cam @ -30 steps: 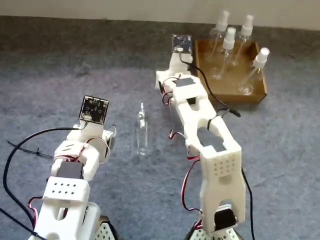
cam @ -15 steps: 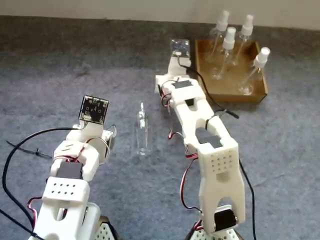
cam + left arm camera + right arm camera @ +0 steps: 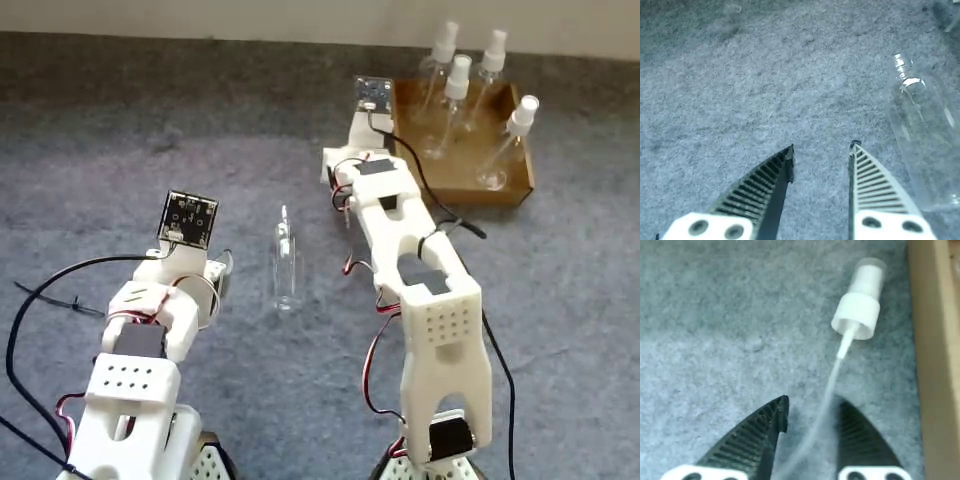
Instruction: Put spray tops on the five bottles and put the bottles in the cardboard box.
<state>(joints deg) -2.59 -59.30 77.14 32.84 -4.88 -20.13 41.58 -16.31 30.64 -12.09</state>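
Observation:
A clear bottle (image 3: pixel 285 265) without a top lies on the grey carpet between the two arms; in the left wrist view the bottle (image 3: pixel 925 135) is beside my left gripper (image 3: pixel 821 150), which is open and holds nothing. A loose spray top (image 3: pixel 860 305) with a white cap lies on the carpet beside the cardboard box wall (image 3: pixel 935 365). Its thin tube runs back between the fingers of my right gripper (image 3: pixel 810 410), which is closing around it. The cardboard box (image 3: pixel 510 190) at the back right holds several upright bottles (image 3: pixel 458 80) with spray tops on.
The right arm (image 3: pixel 400 230) stretches across the carpet up to the box's near-left corner. The left arm (image 3: pixel 150 320) sits at the front left with a black cable (image 3: pixel 50 290) beside it. A pale wall borders the carpet at the back.
The right arm has shifted slightly to the right, toward the box. The left arm and the lying bottle have not moved.

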